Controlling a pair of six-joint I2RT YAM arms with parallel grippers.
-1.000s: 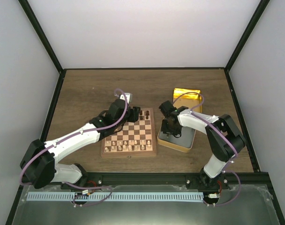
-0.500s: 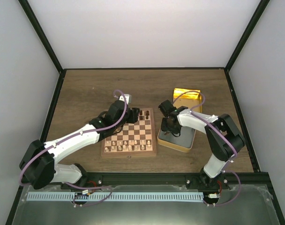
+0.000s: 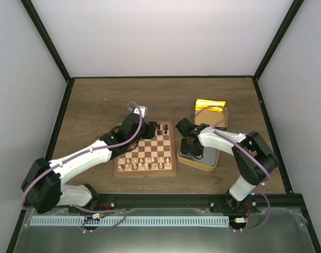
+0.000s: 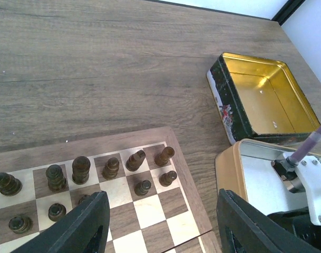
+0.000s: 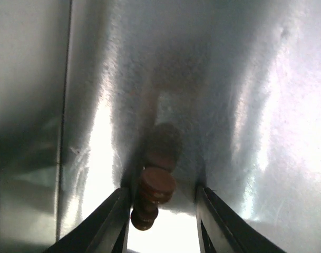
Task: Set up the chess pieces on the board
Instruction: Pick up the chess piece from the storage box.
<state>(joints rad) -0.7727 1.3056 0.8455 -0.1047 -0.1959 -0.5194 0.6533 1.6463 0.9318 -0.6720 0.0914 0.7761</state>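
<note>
The board point(image 3: 145, 174) lies at the table's middle, with dark chess pieces point(image 3: 159, 128) in its far rows. In the left wrist view several dark pieces point(image 4: 81, 168) stand near the board's point(image 4: 191, 182) far right corner. My left gripper point(image 4: 163, 232) hovers above that corner, open, with nothing between its fingers point(image 4: 86, 226). My right gripper point(image 3: 188, 143) is down inside the tin point(image 3: 205, 166). There a dark chess piece point(image 5: 156, 185) lies on its side against the left finger point(image 5: 115, 216), with a clear gap to the other. That gripper point(image 5: 163, 203) is open.
Pale chessmen point(image 3: 142, 166) fill the board's near rows. An empty gold tin half point(image 3: 210, 108) lies beyond the tin that my right gripper is in; the left wrist view shows its wall point(image 4: 223, 100). The tin's shiny walls point(image 5: 33, 105) close round the right fingers.
The right gripper's jaws have spread apart, and it has shifted slightly left and nearer inside the tin. The left arm has stayed still.
</note>
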